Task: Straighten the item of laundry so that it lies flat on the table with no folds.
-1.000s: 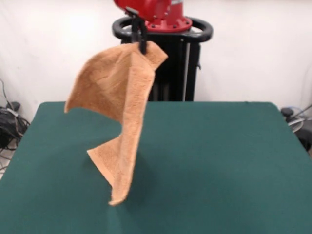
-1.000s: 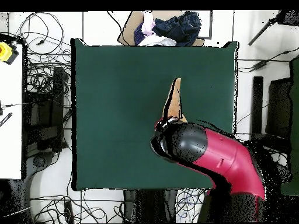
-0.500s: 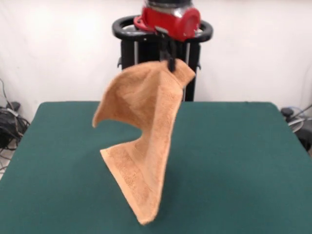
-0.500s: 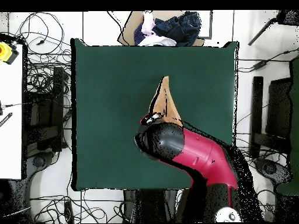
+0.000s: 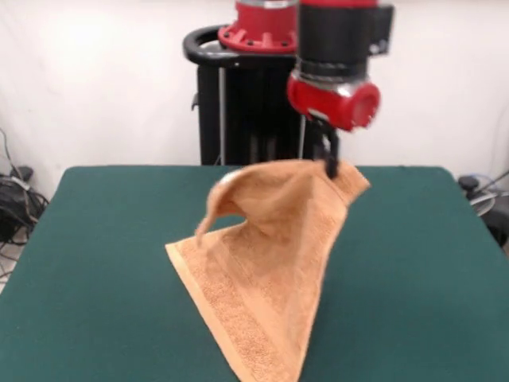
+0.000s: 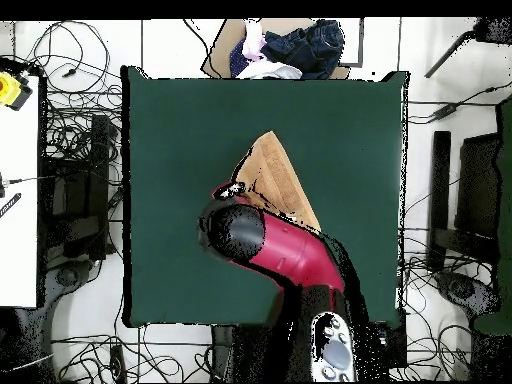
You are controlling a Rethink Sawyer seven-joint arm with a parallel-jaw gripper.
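The orange-tan towel (image 5: 266,263) hangs from one raised corner, and its lower part lies spread on the green table (image 5: 413,270) toward the front edge. My gripper (image 5: 330,165) is shut on that upper corner, a short way above the table. A loose fold curls over at the towel's upper left. From above, the towel (image 6: 272,180) shows as a tan wedge on the table (image 6: 180,140), partly hidden under my arm; the gripper itself is covered there.
A pile of dark and light clothes (image 6: 290,48) lies just beyond the table's top edge in the overhead view. Cables and equipment surround the table on the floor. The black pedestal (image 5: 254,95) stands behind the table.
My gripper has moved down and to the right in the front view with the towel's corner. More of the towel now rests spread on the table.
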